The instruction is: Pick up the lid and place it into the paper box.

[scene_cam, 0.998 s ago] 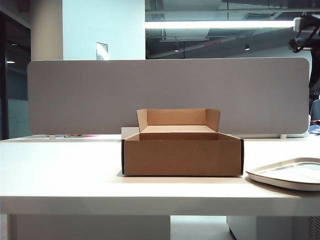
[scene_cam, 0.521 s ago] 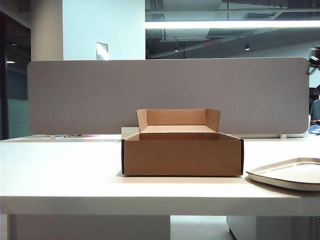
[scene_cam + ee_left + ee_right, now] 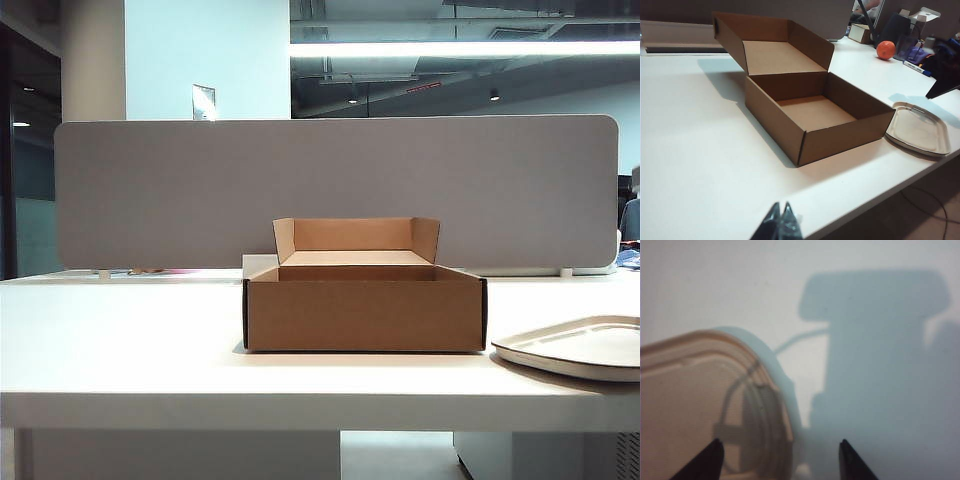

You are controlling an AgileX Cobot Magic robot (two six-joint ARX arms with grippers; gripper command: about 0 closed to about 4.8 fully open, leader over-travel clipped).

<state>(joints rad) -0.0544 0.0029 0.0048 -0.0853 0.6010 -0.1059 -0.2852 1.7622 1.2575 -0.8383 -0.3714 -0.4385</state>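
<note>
Right tool (image 3: 780,460) gone from overhead, spread above lid (image 3: 705,405).

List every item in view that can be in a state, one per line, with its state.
paper box: open, back flaps upright, nothing inside.
lid: lying flat on the table beside the box, not gripped.
right gripper: open, above the lid's edge, holding nothing.
left gripper: tips together, shut, near the table's front edge, away from the box.
</note>
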